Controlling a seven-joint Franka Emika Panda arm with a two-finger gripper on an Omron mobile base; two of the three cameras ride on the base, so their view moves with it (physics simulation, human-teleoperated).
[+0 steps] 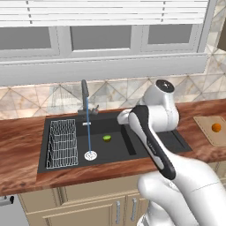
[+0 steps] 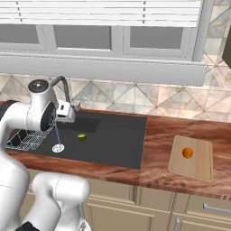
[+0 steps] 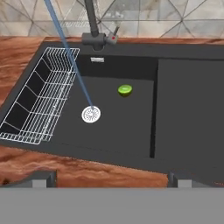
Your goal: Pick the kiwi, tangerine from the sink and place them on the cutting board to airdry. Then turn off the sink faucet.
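Observation:
The lime-green kiwi (image 1: 107, 138) (image 2: 81, 136) (image 3: 125, 90) lies on the floor of the black sink (image 1: 119, 152) (image 2: 115, 142) (image 3: 188, 109), in its deep basin. At the right, the orange tangerine (image 1: 216, 127) (image 2: 187, 153) rests on the tan cutting board (image 1: 207, 132) (image 2: 198, 168). Water streams from the dark sink faucet (image 1: 84, 95) (image 2: 63, 85) (image 3: 92, 26) down to the round drain (image 3: 91, 114). My gripper (image 3: 111, 181) hovers open above the sink's near edge, looking down at the kiwi, with nothing between its fingertips (image 3: 43, 179).
A white wire rack (image 1: 62, 143) (image 3: 39, 100) fills the left part of the basin. The shallow flat basin (image 3: 190, 118) lies to the right of the kiwi. Reddish wood counter (image 2: 158, 140) separates the sink from the board. A tiled wall and window stand behind.

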